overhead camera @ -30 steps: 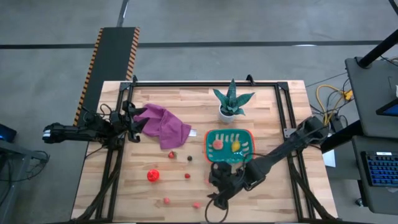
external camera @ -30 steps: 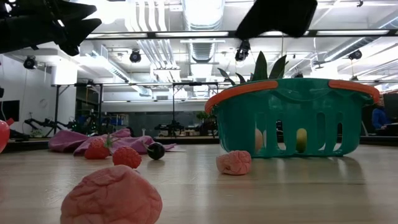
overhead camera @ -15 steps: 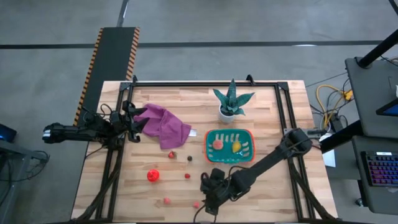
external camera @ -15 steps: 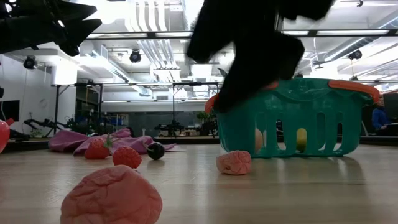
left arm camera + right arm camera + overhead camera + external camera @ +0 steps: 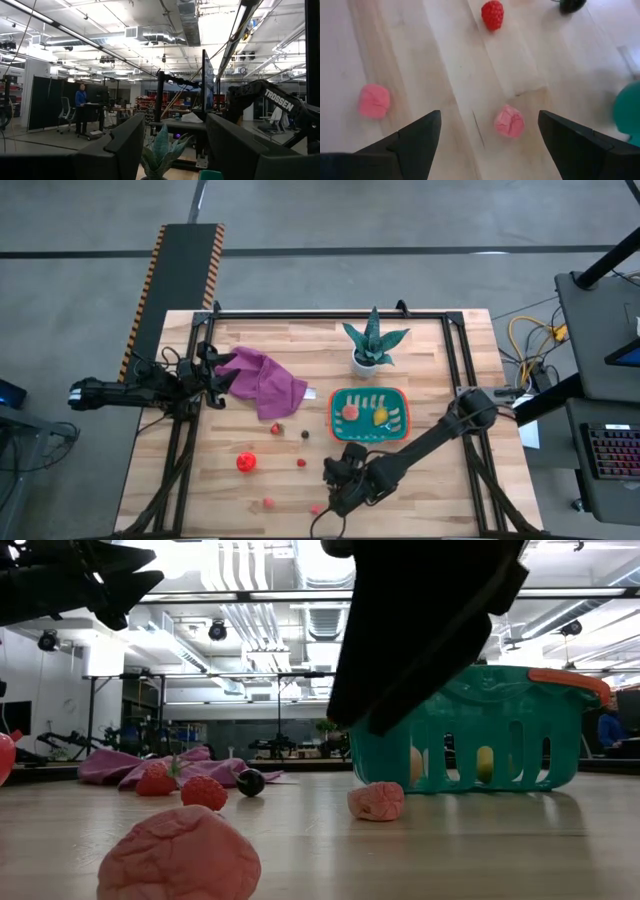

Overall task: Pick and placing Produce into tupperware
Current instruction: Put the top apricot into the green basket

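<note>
Pale wood table [image 5: 420, 340]. Right hand [image 5: 487, 137] spread wide, hovering over pink produce piece [image 5: 509, 121]. Risk: off-centre closing, knocking it away, missing teal tupperware [image 5: 370, 415]. Left hand [image 5: 212, 376] parked far left, spread, empty.

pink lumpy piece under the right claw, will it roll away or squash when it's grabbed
The pink lumpy piece looks rounded but creased and flat-bottomed, so it will probably shift rather than roll far. Its brain-like folds suggest soft foam or rubber that may give a little. The right claw is open wide around it, leaving room for a centred grip.

i see a dark arm [image 5: 425, 625] hanging in front of the teal tub [image 5: 490, 735], pink produce [image 5: 376, 801] on the table [image 5: 480, 850] below.
</note>
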Robot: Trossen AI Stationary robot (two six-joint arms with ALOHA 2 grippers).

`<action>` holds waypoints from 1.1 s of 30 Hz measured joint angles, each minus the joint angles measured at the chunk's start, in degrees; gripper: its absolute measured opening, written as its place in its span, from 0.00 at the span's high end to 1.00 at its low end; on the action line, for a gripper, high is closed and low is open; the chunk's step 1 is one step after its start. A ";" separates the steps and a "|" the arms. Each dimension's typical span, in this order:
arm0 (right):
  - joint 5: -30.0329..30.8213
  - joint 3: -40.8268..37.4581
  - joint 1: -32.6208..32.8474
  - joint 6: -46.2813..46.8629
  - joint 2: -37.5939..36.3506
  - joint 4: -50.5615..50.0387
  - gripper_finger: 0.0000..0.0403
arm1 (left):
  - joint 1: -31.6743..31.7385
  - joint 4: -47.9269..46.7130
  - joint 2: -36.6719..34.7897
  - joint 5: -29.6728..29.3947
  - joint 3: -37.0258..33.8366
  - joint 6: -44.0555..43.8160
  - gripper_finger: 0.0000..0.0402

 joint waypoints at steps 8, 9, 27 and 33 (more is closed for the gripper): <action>1.98 -0.23 -0.04 0.22 2.29 -0.40 0.19 | 0.00 0.03 0.02 0.00 0.00 0.00 0.51; 2.75 -0.38 -0.04 0.37 2.41 -0.64 0.19 | -0.02 0.02 0.02 0.00 0.00 -0.02 0.51; 5.75 -0.63 -0.13 2.42 5.69 -1.38 0.19 | -0.01 0.04 0.06 0.00 0.00 -0.07 0.51; 5.46 -0.63 -0.13 2.46 5.69 -1.39 0.20 | -0.02 0.04 0.02 0.00 0.00 -0.07 0.51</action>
